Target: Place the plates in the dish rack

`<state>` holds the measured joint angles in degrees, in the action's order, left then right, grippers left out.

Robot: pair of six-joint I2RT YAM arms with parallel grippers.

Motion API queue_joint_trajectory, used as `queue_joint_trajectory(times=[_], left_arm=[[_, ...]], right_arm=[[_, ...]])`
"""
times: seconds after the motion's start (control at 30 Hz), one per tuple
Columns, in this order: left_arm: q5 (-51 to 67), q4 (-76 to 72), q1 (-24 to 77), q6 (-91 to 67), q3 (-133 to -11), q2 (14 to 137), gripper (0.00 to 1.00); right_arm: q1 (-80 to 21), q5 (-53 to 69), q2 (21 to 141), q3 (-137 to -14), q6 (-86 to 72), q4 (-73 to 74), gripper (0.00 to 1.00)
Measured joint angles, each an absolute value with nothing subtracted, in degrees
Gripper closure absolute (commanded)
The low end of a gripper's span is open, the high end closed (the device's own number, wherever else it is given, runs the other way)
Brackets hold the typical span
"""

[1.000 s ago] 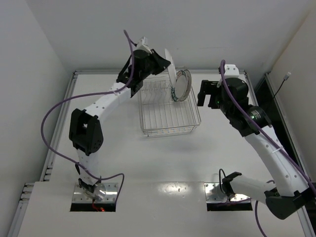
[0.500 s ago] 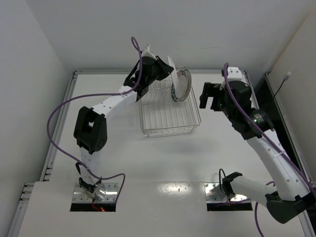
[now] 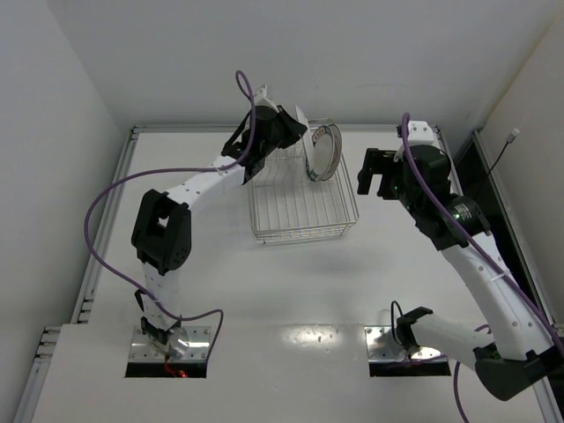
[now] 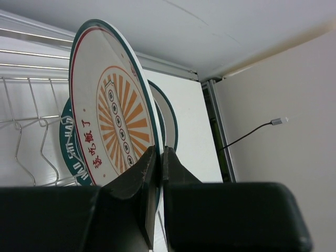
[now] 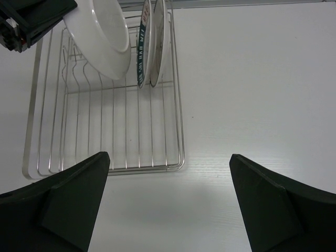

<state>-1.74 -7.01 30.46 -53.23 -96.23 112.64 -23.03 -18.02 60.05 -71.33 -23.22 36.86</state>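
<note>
My left gripper (image 3: 291, 130) (image 4: 159, 150) is shut on the rim of the orange sunburst plate (image 4: 115, 118) and holds it on edge over the back of the dish rack (image 3: 300, 211). In the right wrist view its white underside (image 5: 105, 44) tilts just left of two upright plates. These are the teal lettered plate (image 5: 143, 47) (image 4: 71, 149) and the plain white plate (image 5: 159, 44), which stand together in the rack (image 5: 181, 131) at its far right (image 3: 324, 152). My right gripper (image 3: 374, 172) (image 5: 169, 156) is open and empty, to the right of the rack.
The rack's upright tines (image 4: 39, 123) stand left of the held plate, and the front of the rack (image 5: 105, 170) holds nothing. The back wall rail (image 4: 173, 65) runs close behind the plates. A black cable (image 4: 252, 131) hangs on the right wall.
My left gripper has carried the sunburst plate down, closer to the two standing plates. The right arm has drifted slightly, gripper still open.
</note>
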Motion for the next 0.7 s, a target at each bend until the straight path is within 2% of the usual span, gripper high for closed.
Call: queue_joint_trajectory(times=[0.43,0.47,0.5,0.57,0.6,0.67,0.7], left_arm=[[-2.68,-4.82,30.68,-53.3,-95.88,117.19,1.0],[-2.79,-4.82,30.68,-53.28,-96.07,117.62,0.96],[-2.61,-4.78,30.68,-53.19,-96.38,117.8,0.84],[-2.42,-4.19,30.72,-52.95,-97.17,117.95,0.7],[-2.35,-3.95,30.72,-52.73,-97.47,117.95,0.54],[-1.98,-3.46,30.72,-52.36,-97.93,117.95,0.39],[-1.74,-3.2,30.72,-52.38,-98.13,117.95,0.24]], right_arm=[[-22.24,-17.23,60.05,-71.33,-23.24,38.06,0.03],[-22.24,-17.17,60.05,-71.33,-23.27,38.15,0.03],[-22.24,-16.99,60.05,-71.33,-23.29,38.24,0.03],[-22.24,-16.47,60.05,-71.4,-23.33,38.59,0.03],[-22.24,-16.32,60.05,-71.4,-23.35,38.76,0.03],[-22.24,-15.94,60.05,-71.55,-23.38,39.35,0.0],[-22.24,-15.81,60.05,-71.75,-23.4,39.7,0.0]])
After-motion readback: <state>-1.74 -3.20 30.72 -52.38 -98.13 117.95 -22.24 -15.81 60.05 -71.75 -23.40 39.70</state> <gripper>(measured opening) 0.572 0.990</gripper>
